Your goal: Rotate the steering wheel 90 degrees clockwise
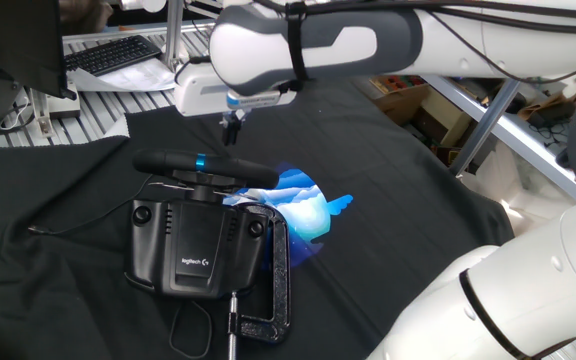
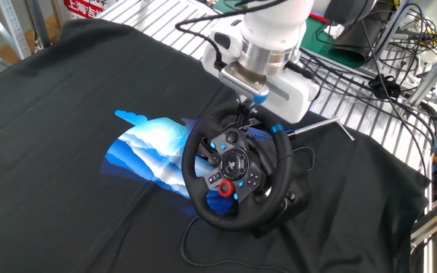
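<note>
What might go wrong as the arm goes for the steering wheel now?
The gripper hovers at the top of the steering wheel without holding it, so a narrow grasp could slip off the rim. Only one C-clamp shows at the base, so turning might shift the base. The cable lies loose nearby.

One steering wheel [image 2: 236, 169] sits on the worktop [image 2: 67, 91], fixed to one black boxy base [image 1: 200, 248]. One metal C-clamp [image 1: 273, 285] grips that base. One black cloth [image 1: 398, 190] covers the worktop, with one blue-and-white printed patch [image 2: 152, 149] on it. One claw [image 2: 244, 112] hangs above the rim, on one white arm [image 1: 308, 40]. One keyboard [image 1: 113, 53] lies at the far edge.
</note>
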